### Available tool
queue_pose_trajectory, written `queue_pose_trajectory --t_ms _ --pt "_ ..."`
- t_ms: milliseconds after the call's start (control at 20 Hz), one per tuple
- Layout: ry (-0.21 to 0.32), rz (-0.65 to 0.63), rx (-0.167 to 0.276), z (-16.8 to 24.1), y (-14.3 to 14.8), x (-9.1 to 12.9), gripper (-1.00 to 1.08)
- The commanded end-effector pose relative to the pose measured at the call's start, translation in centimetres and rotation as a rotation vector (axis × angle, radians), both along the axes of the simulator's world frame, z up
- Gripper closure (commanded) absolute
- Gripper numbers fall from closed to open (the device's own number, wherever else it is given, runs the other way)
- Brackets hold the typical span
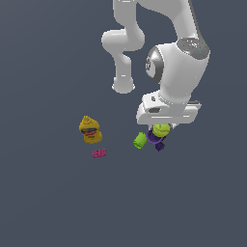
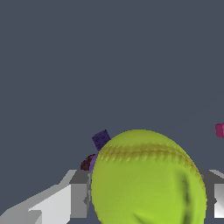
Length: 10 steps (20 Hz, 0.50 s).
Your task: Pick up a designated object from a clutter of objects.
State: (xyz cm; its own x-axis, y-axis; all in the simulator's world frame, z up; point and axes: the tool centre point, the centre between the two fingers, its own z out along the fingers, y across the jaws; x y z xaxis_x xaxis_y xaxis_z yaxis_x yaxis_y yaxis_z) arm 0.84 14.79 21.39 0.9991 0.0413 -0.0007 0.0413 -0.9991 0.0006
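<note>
Clearly the gripper (image 2: 146, 192) is closing its fingers (image 2: 79, 192) on the ball (image 2: 146, 179), which is sitting mid-bench, well clear of every edge. In front of it are lying a dark purple piece (image 2: 101, 139) and, off to the left, a pink brick (image 2: 220, 130). Next, I judge, comes a straight lift.

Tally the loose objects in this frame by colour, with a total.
Yellow-green: 1, the ball between the end effector fingers
Bright green: 1, cup
Purple: 2, cup and small dark block
Maroon: 1, small piece
Yellow: 1, bottle
Pink: 1, brick
Total: 7
</note>
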Motion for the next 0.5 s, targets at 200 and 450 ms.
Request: queue_pose_trajectory --t_ms 200,450 --pt "-0.001 0.000 0.000 7.4 1.0 -0.7 1.08" --pt "-0.001 0.000 0.000 12.3 1.7 -1.1 1.08"
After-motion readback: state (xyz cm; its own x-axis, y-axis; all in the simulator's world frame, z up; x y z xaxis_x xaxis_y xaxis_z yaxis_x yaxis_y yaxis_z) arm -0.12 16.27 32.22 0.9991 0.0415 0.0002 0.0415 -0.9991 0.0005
